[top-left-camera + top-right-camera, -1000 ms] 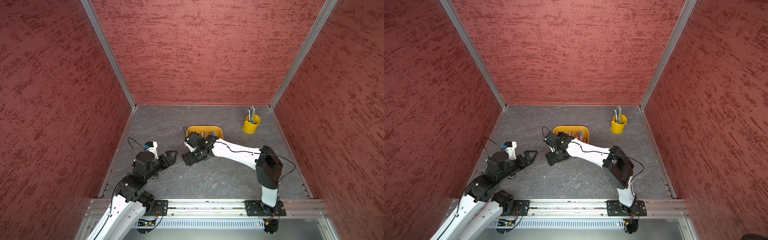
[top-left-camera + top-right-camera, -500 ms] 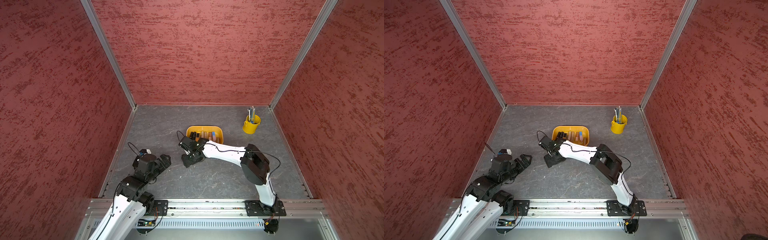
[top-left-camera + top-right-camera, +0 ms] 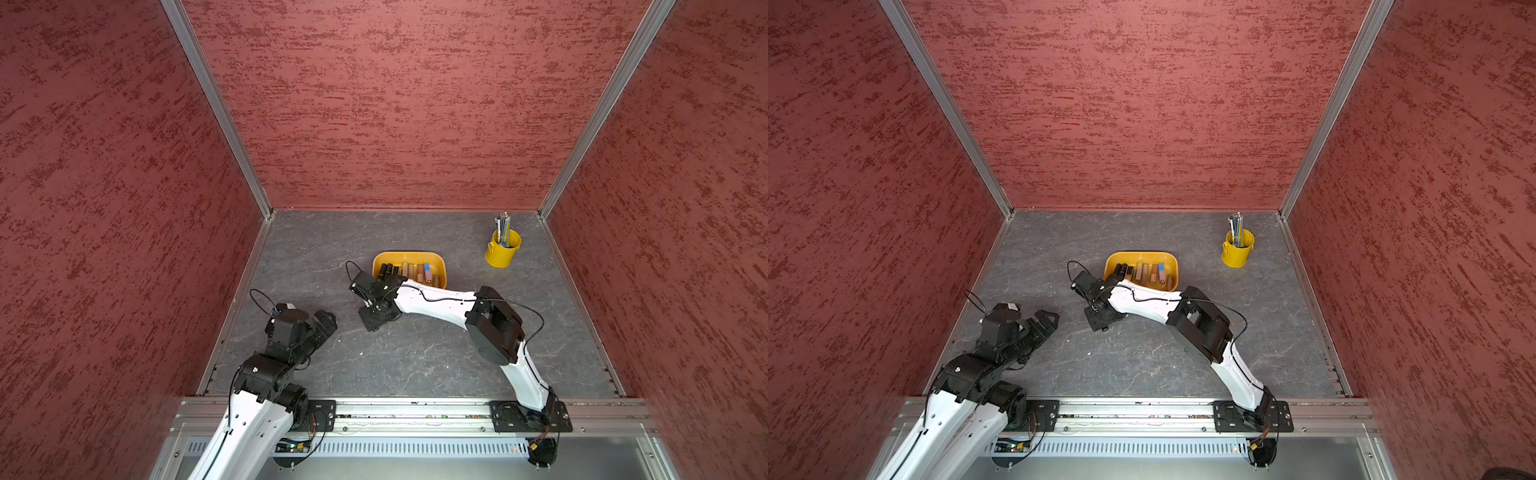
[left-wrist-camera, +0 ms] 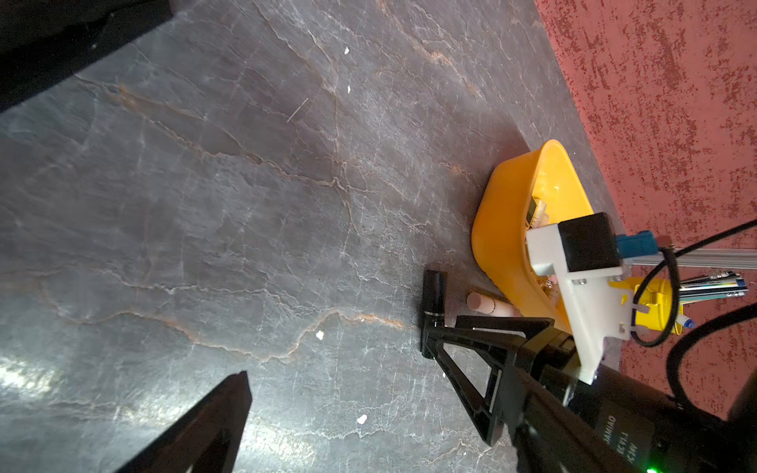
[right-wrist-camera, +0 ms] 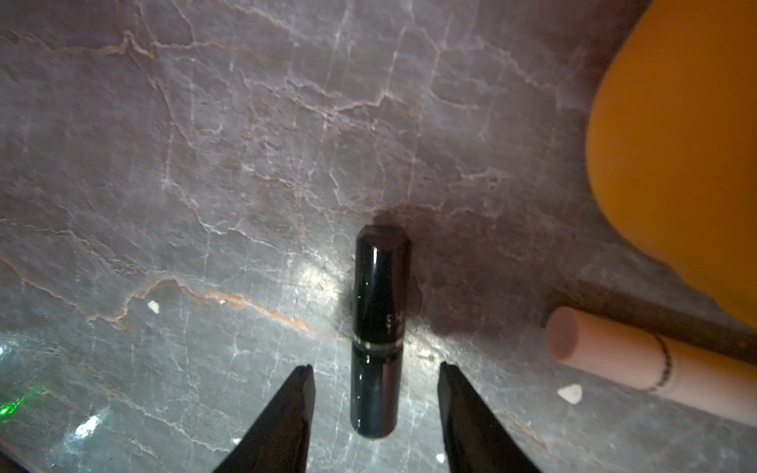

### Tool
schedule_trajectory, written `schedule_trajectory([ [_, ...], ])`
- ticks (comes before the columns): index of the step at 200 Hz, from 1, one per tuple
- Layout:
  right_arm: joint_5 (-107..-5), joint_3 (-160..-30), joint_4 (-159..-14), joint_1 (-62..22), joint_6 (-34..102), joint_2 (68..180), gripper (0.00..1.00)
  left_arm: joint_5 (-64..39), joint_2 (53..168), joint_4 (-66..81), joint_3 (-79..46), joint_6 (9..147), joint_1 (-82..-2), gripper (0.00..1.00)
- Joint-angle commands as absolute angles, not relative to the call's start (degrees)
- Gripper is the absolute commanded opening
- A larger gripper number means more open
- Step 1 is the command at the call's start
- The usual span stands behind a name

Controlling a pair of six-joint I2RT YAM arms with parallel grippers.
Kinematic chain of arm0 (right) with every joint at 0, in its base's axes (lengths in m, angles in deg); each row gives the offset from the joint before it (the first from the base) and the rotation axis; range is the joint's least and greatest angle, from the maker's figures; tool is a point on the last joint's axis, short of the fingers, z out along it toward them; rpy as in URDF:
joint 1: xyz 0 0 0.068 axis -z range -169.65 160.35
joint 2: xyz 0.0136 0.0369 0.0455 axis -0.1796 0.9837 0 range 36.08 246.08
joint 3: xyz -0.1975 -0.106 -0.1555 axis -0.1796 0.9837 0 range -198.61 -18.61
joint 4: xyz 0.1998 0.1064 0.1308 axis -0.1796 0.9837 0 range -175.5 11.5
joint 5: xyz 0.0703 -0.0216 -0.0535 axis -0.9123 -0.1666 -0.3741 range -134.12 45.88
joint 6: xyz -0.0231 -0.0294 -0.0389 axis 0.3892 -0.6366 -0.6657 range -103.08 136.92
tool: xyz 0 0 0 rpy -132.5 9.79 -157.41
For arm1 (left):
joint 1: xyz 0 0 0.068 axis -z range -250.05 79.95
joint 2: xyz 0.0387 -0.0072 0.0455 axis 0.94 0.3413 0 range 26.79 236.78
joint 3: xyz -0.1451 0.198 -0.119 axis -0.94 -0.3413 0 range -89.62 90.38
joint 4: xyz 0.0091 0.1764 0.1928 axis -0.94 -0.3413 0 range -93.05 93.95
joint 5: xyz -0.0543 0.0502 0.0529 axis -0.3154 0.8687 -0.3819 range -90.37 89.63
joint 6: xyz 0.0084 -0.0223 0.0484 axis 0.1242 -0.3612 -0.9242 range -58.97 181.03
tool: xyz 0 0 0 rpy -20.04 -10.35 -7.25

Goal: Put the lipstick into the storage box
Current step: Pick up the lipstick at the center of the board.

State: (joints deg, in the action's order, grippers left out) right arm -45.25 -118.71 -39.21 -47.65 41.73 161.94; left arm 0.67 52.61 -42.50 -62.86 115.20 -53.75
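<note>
Lying flat on the grey table (image 3: 415, 365), one black lipstick (image 5: 379, 327) is seen between the two fingers (image 5: 286, 417) of the right gripper (image 5: 375, 370). The jaws are held apart. A strip of table is visible on each side of the tube in the right wrist view, so nothing is clamped. Only the lower half of the tube is between the fingertips, and the cap end points away from the wrist.

A second tube, one pink lipstick (image 5: 614, 360), is also found on the table, just beside the outer wall of the storage box (image 5: 676, 143). Whether it touches the wall cannot be told. Two lipsticks are thus counted outside the box, and both are close to its near left corner.

One storage box is counted in both top views (image 3: 409, 257) (image 3: 1142, 255), near the middle of the table. A row of stored lipsticks (image 3: 409, 272) is laid in it side by side — dark ones to the left, brown ones further right, one with a blue end. Their exact number cannot be read.

The left gripper (image 3: 1047, 322) is held raised above the table, well apart from the box, with its jaws spread wide and nothing between them.

One yellow pen cup (image 3: 503, 251) is placed near the far right corner, and several pens (image 3: 503, 224) are standing in it.
</note>
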Motion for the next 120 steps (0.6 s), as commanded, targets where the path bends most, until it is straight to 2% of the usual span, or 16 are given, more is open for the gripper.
schedule_trajectory([
  [1,-42.75,-120.30,-37.62,-48.01,40.84,163.32,0.51,-1.23,52.12,-42.06,-64.09,114.21,-54.96,1.00],
  [120,-40.09,-125.01,-34.26,-49.00,38.12,168.28,0.40,-4.95,52.62,-40.61,-64.40,112.36,-58.34,1.00],
])
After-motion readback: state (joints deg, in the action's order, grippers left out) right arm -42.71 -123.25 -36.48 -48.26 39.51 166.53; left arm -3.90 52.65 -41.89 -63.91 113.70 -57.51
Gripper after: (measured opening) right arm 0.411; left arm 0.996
